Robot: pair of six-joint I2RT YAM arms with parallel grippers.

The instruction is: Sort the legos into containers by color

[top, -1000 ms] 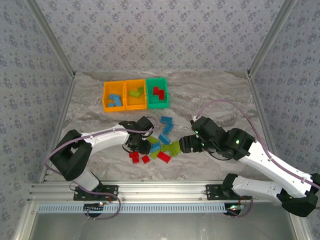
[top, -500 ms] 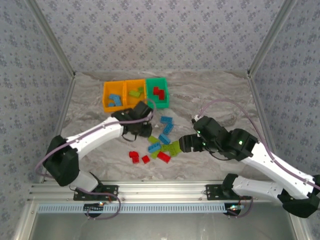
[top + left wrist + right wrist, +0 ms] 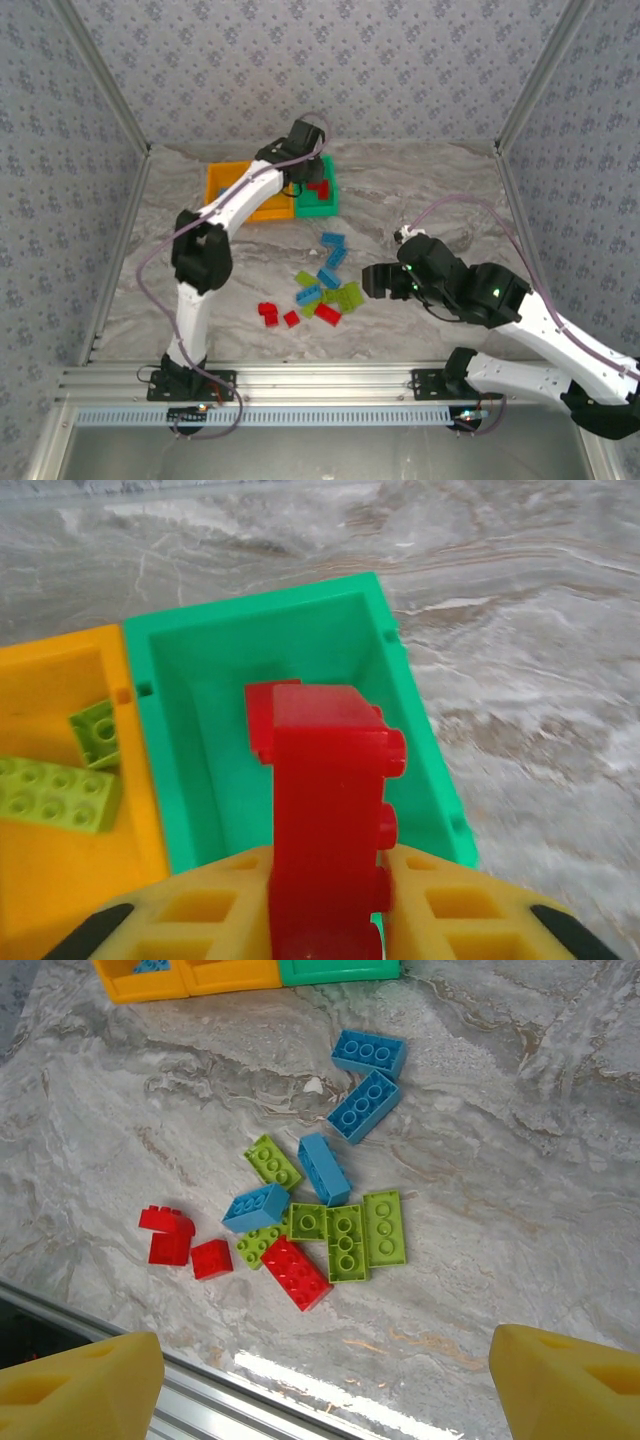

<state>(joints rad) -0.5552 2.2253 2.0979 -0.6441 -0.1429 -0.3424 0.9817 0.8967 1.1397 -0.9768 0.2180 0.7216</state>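
Left gripper (image 3: 325, 910): jaws closed on a red brick (image 3: 330, 810), held upright above the green bin (image 3: 200, 640). That bin is the right end of the containers (image 3: 212, 190), near the worktop's (image 3: 520, 1160) far edge, left of centre.

Right gripper (image 3: 322, 1385): jaws wide apart, holding nothing, above the loose legos (image 3: 320, 1220) near the front edge.

Hazards you should watch:
- The brick hangs over the bin's near wall. Early release may strike the rim and tip it out.
- The neighbouring orange bin (image 3: 60, 645) holds lime bricks (image 3: 55, 795). Leftward drift would mis-sort.
- Descending too low may knock the joined row.
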